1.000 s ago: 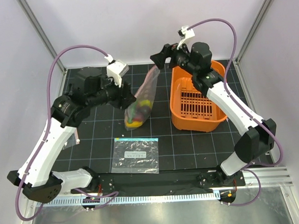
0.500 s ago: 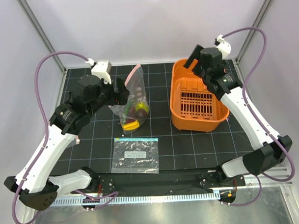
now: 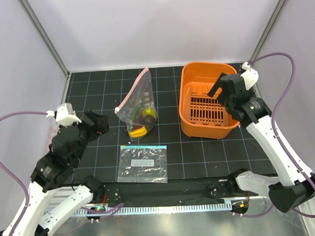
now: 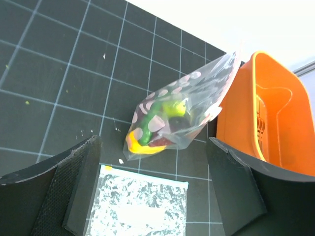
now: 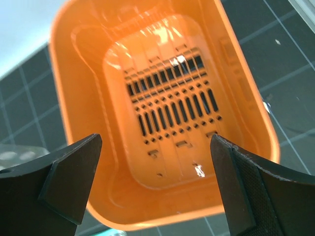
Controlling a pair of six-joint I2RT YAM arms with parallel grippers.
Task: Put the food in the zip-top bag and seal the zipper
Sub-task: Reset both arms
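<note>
The clear zip-top bag (image 3: 139, 107) with its pink zipper (image 3: 132, 92) lies on the black mat, free of both grippers. The food (image 3: 142, 121) is inside it: yellow pepper, green fruit and a dark maroon piece at its near end. In the left wrist view the bag (image 4: 183, 115) shows the same food (image 4: 156, 129). My left gripper (image 3: 98, 124) is open and empty, pulled back left of the bag. My right gripper (image 3: 219, 89) is open and empty above the orange basket (image 3: 185, 104). I cannot tell whether the zipper is closed.
A second clear bag with a teal strip and white label (image 3: 142, 163) lies flat near the front, also seen in the left wrist view (image 4: 140, 209). The orange basket (image 5: 93, 147) holds nothing and stands right of the zip-top bag.
Both grippers have let go of the bag and pulled away, the left arm down and left, the right arm back over the basket. The bag has settled onto the mat.
</note>
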